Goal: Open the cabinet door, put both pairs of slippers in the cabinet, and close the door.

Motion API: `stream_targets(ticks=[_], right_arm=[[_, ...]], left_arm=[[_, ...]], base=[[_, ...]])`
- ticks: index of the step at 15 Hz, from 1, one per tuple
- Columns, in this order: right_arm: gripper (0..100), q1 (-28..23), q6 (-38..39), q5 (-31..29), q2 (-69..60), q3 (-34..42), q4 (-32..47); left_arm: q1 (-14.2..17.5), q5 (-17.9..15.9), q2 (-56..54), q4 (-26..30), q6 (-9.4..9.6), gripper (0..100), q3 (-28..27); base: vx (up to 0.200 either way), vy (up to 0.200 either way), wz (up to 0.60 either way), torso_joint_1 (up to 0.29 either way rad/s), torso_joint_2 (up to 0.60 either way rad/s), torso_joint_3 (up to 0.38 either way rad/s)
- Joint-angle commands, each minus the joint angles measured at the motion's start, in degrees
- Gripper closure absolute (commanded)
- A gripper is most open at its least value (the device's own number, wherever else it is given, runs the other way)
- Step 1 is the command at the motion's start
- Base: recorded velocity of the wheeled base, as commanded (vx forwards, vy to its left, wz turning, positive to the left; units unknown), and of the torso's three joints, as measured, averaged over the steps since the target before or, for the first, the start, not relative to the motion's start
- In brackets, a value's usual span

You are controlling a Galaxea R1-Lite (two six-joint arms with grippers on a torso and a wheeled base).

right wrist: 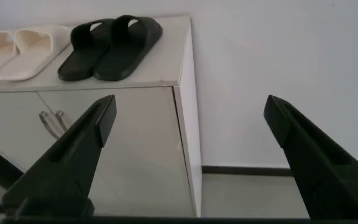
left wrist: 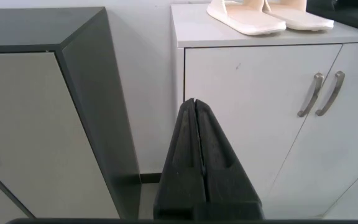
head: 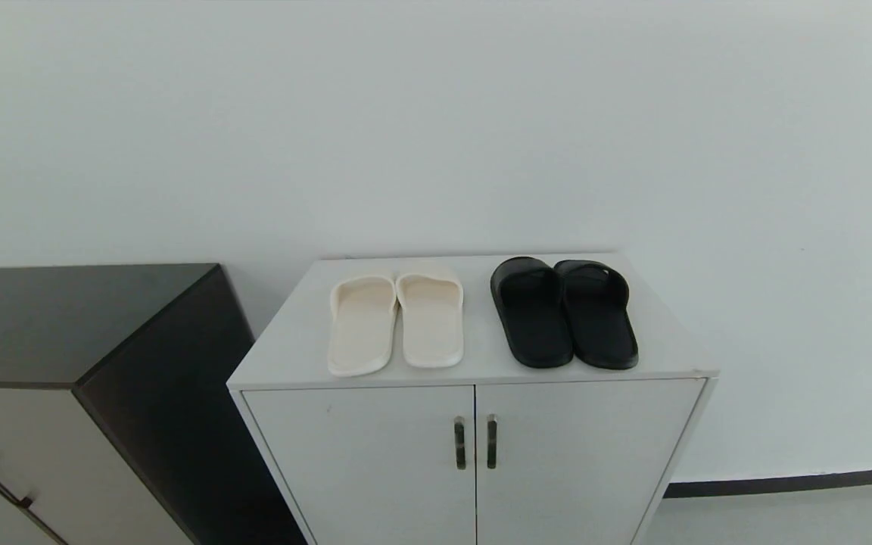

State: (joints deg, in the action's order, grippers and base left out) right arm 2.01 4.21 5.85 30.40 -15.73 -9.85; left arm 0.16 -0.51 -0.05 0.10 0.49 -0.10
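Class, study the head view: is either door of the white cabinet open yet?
No: the left door and right door sit shut and flush, their handles side by side.

You'll see your left gripper (left wrist: 196, 102) as two matte black fingers (left wrist: 182, 162) with a grainy surface, broad at the base and narrowing to blunt tips, a shallow recess along each. Your right gripper (right wrist: 190, 106) has the same black wedge shape, smooth-sided, with sharp straight edges.
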Motion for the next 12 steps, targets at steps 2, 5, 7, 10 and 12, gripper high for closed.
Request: stream_targets(ticks=[2,5,7,10,12], right_arm=[[0,11.3,9.0,-7.3,29.9,-10.6,-8.1],[0,26.4,13.0,-20.1,37.7,-16.5,-7.7],[0,31.8,13.5,-24.0,43.2,-22.7,-7.6],[0,36.6,13.5,-30.3,52.1,-31.4,-7.7],[0,38.2,13.3,-32.0,56.0,-35.1,-7.8]], left_arm=[[0.0,0.0,0.0,0.0,-0.05,100,0.0],[0.0,0.0,0.0,0.0,-0.05,100,0.0],[0.0,0.0,0.0,0.0,-0.05,100,0.0],[0.0,0.0,0.0,0.0,-0.05,100,0.0],[0.0,0.0,0.0,0.0,-0.05,100,0.0]], base=[[0.0,0.0,0.0,0.0,0.0,0.0],[0.0,0.0,0.0,0.0,0.0,0.0],[0.0,0.0,0.0,0.0,0.0,0.0],[0.0,0.0,0.0,0.0,0.0,0.0],[0.0,0.0,0.0,0.0,0.0,0.0]])
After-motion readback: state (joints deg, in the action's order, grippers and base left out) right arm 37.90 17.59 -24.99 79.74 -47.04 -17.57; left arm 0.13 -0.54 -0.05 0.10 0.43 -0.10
